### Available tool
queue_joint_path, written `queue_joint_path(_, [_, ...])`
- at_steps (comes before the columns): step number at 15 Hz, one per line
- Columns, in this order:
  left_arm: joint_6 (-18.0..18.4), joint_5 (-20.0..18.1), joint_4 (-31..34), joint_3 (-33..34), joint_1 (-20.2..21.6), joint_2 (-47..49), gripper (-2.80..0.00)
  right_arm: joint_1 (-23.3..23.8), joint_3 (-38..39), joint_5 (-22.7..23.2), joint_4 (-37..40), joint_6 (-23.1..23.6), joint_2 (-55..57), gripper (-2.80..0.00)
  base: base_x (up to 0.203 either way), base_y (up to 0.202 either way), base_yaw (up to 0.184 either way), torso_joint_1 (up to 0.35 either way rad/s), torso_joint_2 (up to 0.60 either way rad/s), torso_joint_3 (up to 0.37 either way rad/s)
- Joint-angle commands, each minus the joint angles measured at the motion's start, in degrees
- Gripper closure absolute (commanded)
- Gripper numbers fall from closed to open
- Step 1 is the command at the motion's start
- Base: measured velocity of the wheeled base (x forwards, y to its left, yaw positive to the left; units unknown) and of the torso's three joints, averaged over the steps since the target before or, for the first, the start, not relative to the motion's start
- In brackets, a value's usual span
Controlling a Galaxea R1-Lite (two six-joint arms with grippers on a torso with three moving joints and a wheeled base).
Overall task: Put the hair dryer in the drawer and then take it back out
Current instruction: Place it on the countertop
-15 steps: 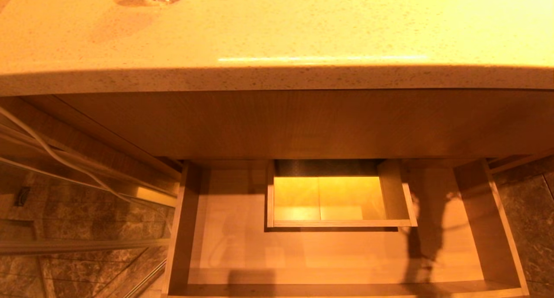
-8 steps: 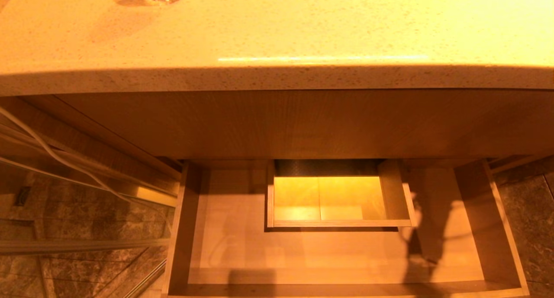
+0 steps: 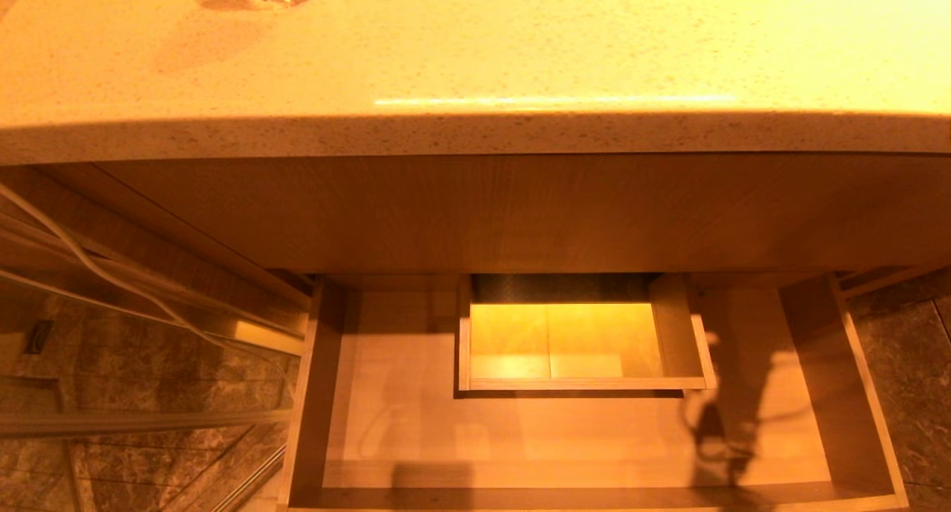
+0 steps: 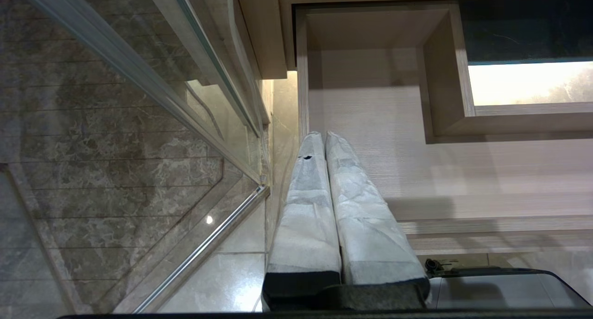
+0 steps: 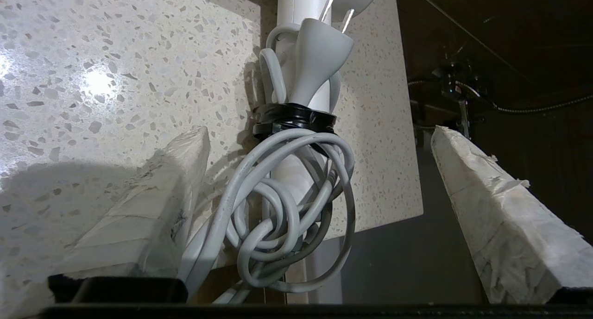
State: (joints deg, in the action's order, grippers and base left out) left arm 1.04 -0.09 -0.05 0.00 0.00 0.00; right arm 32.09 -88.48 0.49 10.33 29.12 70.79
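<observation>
up on the speckled countertop [image 5: 116,55] is where the right gripper [image 5: 319,171] sits, its tape-wrapped fingers [image 5: 491,203] spread wide apart with the hair dryer [image 5: 301,101] between them, nothing clamped. the dryer's white handle lies at the counter's edge, its grey cord [image 5: 278,208] coiled up and strapped on with black tape [image 5: 294,120], plug [image 5: 319,55] tucked under the tape. can't tell if either finger is actually touching it, the near one looks just beside the cord.

compared with a second ago, the only change from the head camera is the shadow on the right side of the drawer floor: it's slid lower toward the front and its shape is different. neither arm shows there.

left gripper [image 4: 324,138] hangs beside the drawer's left wall, wrapped fingers pressed together, holding nothing.

drawer [image 3: 862,393] is pulled out under the counter, pale wood inside, with the boxed cut-out [image 3: 587,384] in the middle glowing from light below. dryer's not in it. dark marbled floor tile [image 4: 116,143] and a glass panel with a metal frame [image 4: 204,245] on the left.
</observation>
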Motion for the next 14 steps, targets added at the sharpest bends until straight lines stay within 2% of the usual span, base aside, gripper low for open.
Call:
queue_joint_path(1, [0.0, 0.0, 0.0, 0.1, 0.0, 0.0, 0.00, 0.0, 0.3, 0.2, -0.6, 0.2, -1.2, -2.80, 0.000, 0.000, 0.000, 0.000, 0.00, 0.000])
queue_joint_path(7, [0.0, 0.0, 0.0, 0.1, 0.0, 0.0, 0.00, 1.2, 0.9, 0.0, -1.0, 0.2, -2.8, -2.80, 0.000, 0.000, 0.000, 0.000, 0.00, 0.000])
queue_joint_path(10, [0.0, 0.0, 0.0, 0.1, 0.0, 0.0, 0.00, 1.7, 2.1, -0.2, 1.6, 0.0, -7.6, -2.80, 0.000, 0.000, 0.000, 0.000, 0.00, 0.000])
queue_joint_path(14, [0.0, 0.0, 0.0, 0.1, 0.0, 0.0, 0.00, 1.7, 8.0, 0.4, 4.6, 0.4, -15.2, -2.80, 0.000, 0.000, 0.000, 0.000, 0.00, 0.000])
